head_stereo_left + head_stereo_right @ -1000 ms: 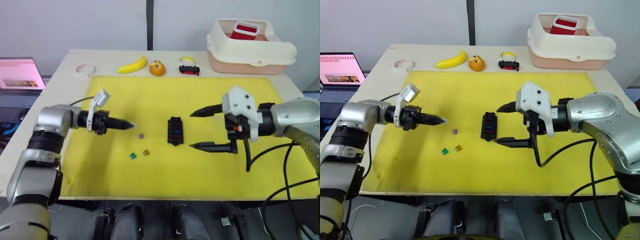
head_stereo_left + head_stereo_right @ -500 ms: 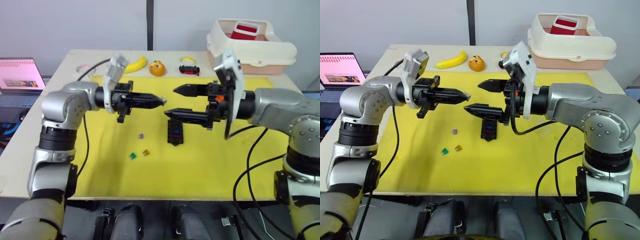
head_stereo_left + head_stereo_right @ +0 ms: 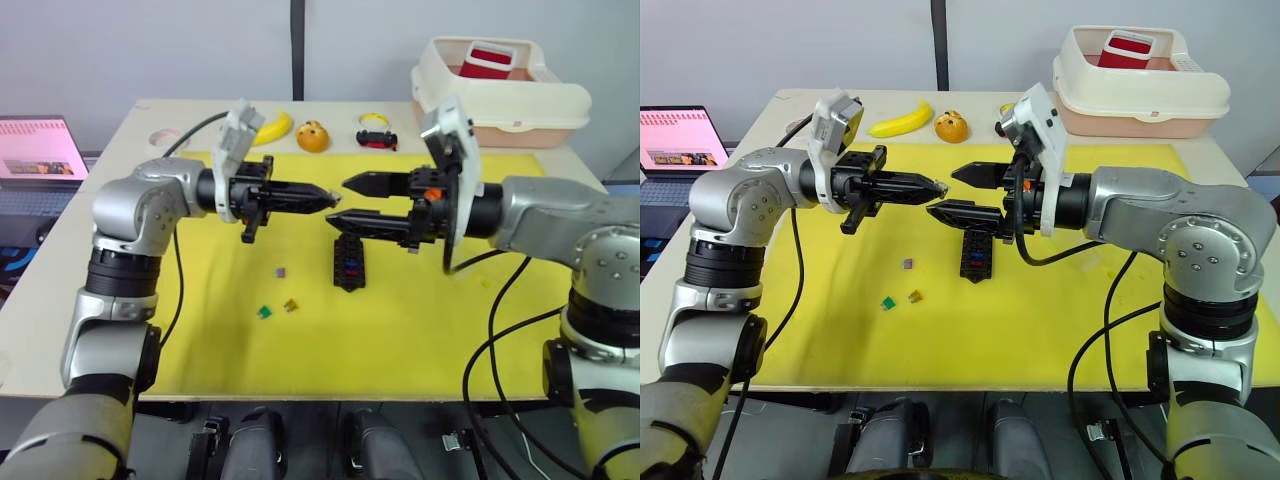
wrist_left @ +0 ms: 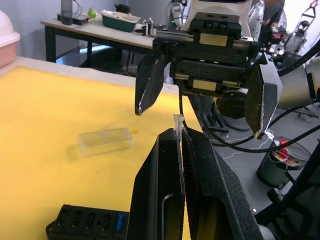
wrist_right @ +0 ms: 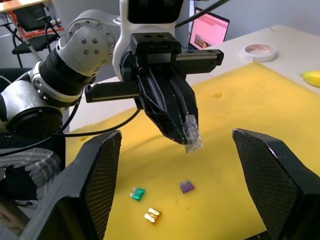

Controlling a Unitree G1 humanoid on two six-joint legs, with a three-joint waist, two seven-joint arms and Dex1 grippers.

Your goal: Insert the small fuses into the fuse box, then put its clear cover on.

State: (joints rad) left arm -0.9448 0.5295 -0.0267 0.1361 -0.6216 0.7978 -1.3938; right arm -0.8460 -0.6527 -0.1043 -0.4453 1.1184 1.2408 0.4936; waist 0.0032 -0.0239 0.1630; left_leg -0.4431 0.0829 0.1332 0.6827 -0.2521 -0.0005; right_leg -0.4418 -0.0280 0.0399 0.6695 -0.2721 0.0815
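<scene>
**A:** What lies on the yellow mat (image 3: 420,330), taking the fuse box as the marker?

**B:** The black fuse box (image 3: 349,262) sits near the mat's middle. Both arms hang in the air above the mat, tips facing each other. The right gripper (image 3: 352,201) is spread wide, one finger over the other, high above the mat. The left gripper (image 3: 937,186) is clenched on a small pale, clear-looking fuse (image 5: 192,135) that sticks out past its fingertips, just to the left of the right gripper's tips and not touching them.

**A:** And the clear cover?

**B:** In the left wrist view the clear cover (image 4: 105,141) lies flat on the mat, apart from the fuse box, on the side away from the loose fuses.

**A:** The loose fuses?

**B:** Three lie left of the box: a purple-grey fuse (image 3: 282,271) nearest it, then a green fuse (image 3: 266,312) and an amber fuse (image 3: 292,304) side by side, nearer the robot. The box already holds blue and red fuses in its slots.

**A:** Beyond the mat?

**B:** Far behind the box stands a cream lidded bin (image 3: 500,95) at the right corner, with a banana (image 3: 902,119) and an orange (image 3: 953,126) further left.
</scene>
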